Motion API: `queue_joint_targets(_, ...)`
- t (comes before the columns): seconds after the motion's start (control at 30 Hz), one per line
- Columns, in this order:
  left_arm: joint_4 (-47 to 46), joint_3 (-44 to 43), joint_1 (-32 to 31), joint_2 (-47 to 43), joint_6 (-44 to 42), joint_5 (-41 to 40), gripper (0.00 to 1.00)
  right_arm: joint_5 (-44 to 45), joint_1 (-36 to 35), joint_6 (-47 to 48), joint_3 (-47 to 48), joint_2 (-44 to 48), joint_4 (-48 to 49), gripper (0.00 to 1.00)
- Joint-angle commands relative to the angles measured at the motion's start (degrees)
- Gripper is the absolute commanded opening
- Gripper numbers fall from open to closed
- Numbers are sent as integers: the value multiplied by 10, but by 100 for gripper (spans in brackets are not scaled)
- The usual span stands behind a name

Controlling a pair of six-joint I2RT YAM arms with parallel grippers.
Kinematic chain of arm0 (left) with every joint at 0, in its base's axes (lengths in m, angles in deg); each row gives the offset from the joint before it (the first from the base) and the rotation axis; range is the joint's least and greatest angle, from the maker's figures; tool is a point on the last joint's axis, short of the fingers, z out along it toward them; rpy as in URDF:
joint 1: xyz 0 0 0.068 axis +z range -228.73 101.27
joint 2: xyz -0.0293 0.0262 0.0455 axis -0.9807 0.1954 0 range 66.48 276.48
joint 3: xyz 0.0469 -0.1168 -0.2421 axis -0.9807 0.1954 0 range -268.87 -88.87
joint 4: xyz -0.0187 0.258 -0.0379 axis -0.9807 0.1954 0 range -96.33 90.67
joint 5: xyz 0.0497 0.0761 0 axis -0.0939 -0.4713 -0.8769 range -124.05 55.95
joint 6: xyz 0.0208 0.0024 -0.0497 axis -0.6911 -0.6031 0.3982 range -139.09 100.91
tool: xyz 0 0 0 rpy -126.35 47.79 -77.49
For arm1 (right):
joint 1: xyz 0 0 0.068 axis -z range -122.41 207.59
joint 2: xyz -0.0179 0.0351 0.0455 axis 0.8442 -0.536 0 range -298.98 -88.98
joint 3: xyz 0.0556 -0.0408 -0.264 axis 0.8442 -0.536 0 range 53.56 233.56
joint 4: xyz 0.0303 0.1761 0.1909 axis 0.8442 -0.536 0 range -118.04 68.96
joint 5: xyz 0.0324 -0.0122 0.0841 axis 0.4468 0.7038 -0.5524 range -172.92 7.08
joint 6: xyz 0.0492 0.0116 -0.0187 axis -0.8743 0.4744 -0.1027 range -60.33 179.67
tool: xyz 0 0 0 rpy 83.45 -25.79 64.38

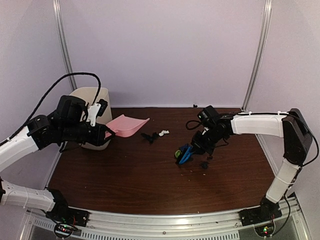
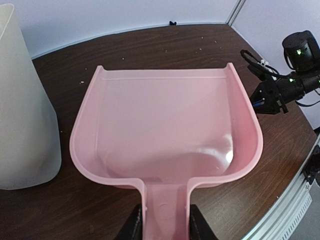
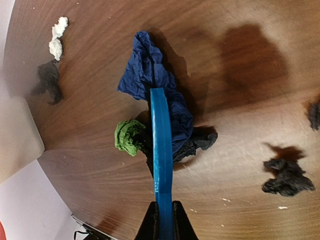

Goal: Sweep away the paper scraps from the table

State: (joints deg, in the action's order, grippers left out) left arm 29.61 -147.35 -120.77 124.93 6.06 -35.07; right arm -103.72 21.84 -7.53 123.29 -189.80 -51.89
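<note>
On the table (image 1: 125, 175), my right gripper (image 1: 198, 144) (image 3: 162, 220) is shut on the handle of a blue hand brush (image 1: 185, 154) (image 3: 161, 145). The brush head lies among paper scraps: a dark blue one (image 3: 150, 75), a green one (image 1: 178, 154) (image 3: 129, 136) and a black one (image 3: 200, 142). Further left lie white scraps (image 1: 163, 133) (image 3: 57, 37) and a black scrap (image 1: 148, 136) (image 3: 49, 80). Another black scrap (image 1: 205, 164) (image 3: 287, 177) sits right of the brush. My left gripper (image 1: 106, 131) (image 2: 165, 222) is shut on the handle of an empty pink dustpan (image 1: 128, 125) (image 2: 165, 125), held off the table's left side.
A cream waste bin (image 1: 92, 117) (image 2: 22, 110) stands at the back left, just beside the dustpan. A silver rail (image 1: 175, 220) runs along the front edge. Tiny crumbs dot the near part of the table (image 2: 200, 47).
</note>
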Motion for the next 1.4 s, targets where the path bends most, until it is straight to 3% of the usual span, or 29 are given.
queue_joint_targets(0.0,-38,-5,-12,8,-27,10,0,14,-3,14,-51,67,-58,0)
queue_joint_targets(0.2,-41,-9,-56,34,-57,3,0,23,-3,55,-61,149,-122,0)
queue_joint_targets(0.43,-61,-1,-130,72,-106,-15,0,63,-1,142,6,224,-199,0)
queue_joint_targets(0.73,-70,-6,-163,105,-210,10,0,270,16,276,63,273,-342,0)
queue_joint_targets(1.0,-77,-3,-164,145,-311,56,0,314,18,372,50,232,-382,0)
queue_joint_targets(1.37,-109,-24,-163,265,-329,64,0,343,20,461,71,105,-397,0)
